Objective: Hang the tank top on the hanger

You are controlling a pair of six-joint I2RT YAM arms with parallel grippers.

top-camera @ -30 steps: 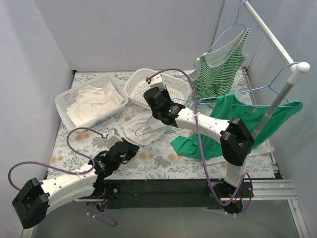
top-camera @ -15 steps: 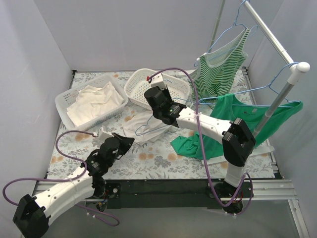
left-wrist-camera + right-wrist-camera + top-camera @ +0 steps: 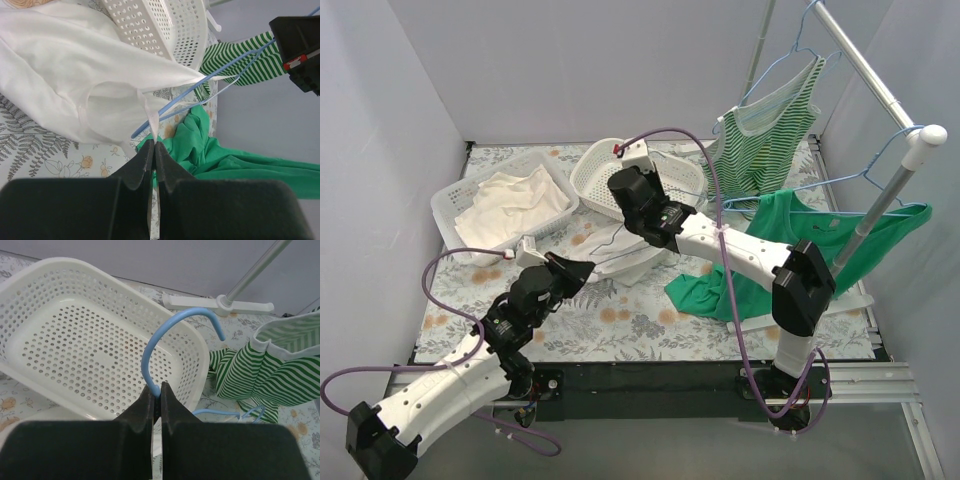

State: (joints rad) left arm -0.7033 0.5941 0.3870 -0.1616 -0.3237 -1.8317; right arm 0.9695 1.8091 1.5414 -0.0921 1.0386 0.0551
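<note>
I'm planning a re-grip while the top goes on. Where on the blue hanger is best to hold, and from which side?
Pinch the neck just below the hook of the hanger, coming in from the hook side. That keeps the fingers off both sloping shoulders, which the tank top has to slide over. The right gripper is shut on that spot now, and it is probably the best one.
</note>
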